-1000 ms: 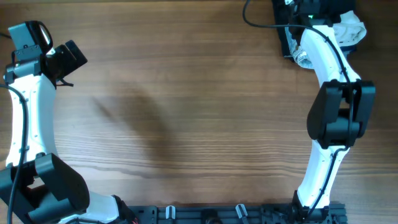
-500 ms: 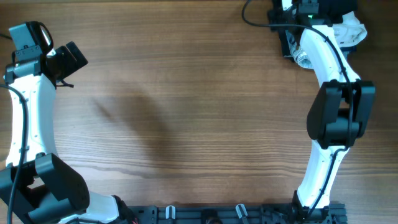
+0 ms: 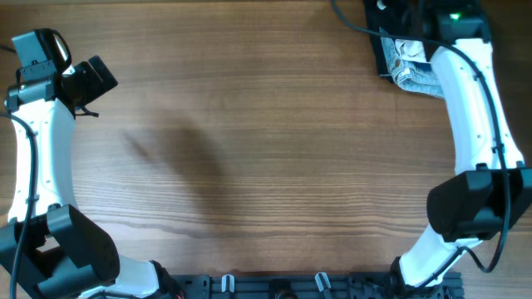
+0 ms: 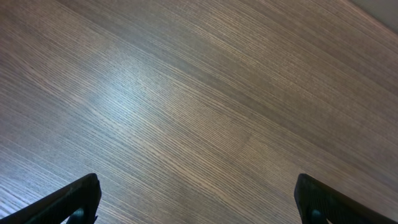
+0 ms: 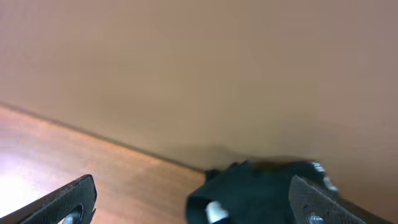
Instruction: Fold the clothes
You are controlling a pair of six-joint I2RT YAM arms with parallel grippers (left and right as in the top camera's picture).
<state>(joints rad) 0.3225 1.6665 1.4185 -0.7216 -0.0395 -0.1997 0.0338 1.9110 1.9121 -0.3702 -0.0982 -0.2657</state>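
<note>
The clothes lie in a small pile at the table's far right corner: a dark garment (image 3: 383, 51) with a grey-and-white folded cloth (image 3: 413, 71) on it. My right arm (image 3: 470, 91) reaches up beside the pile, its fingers lost at the top edge. In the right wrist view my right gripper (image 5: 199, 208) is open, a blurred dark garment (image 5: 261, 190) lying low between the fingers, untouched as far as I can tell. At the far left my left gripper (image 3: 90, 76) hangs open over bare wood (image 4: 202, 205).
The wooden table (image 3: 249, 141) spreads between the two arms. A beige wall (image 5: 199, 74) rises just behind the pile. A black cable (image 3: 345, 29) runs along the far edge near the clothes. The arm bases and a black rail (image 3: 291, 286) line the near edge.
My right gripper opened. The right arm swung to the right, uncovering the grey-and-white cloth and hiding the white cloth that showed to its right. The left arm stayed still.
</note>
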